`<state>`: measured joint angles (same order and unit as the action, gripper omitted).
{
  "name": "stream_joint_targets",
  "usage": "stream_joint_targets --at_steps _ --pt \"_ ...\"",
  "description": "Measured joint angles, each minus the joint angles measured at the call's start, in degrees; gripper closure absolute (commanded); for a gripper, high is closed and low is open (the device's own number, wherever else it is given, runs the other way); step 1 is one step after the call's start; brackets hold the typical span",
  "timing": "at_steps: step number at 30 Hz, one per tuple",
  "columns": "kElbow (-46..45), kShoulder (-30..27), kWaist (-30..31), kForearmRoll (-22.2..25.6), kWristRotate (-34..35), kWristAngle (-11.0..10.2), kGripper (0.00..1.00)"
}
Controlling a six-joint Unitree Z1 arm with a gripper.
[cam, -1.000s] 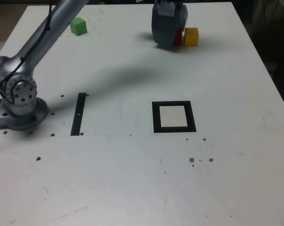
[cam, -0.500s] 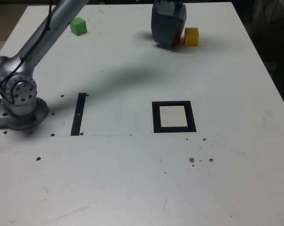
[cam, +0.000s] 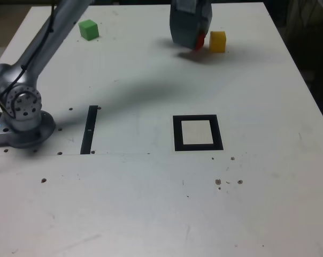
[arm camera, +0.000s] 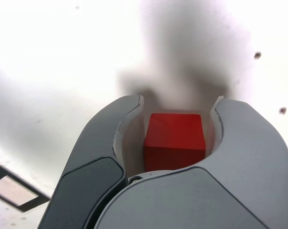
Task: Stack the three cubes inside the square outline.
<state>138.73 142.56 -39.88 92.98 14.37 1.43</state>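
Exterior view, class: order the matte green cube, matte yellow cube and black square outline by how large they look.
1. Black square outline, clearly largest.
2. Matte green cube and matte yellow cube: they look too alike to rank.

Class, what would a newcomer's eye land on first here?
First, the red cube, vivid between the jaws of the grey gripper in the wrist view. Next, the bold black square outline, right of centre in the exterior view, and the yellow cube beyond it, near the table's far edge.

Grey rounded fingers [arm camera: 258, 143], black cable on silvery arm [cam: 49, 51].
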Motion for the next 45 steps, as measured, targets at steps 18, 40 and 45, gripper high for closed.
stream_joint_targets --at_steps 18,40,45 --pt "-11.0 -8.4 5.1 -0.2 -9.4 -0.1 0.69" --pt "-27.8 -19.3 15.1 -5.9 -18.4 0.3 0.69" --pt "-32.8 -22.5 17.8 -9.8 -20.1 0.0 0.69"
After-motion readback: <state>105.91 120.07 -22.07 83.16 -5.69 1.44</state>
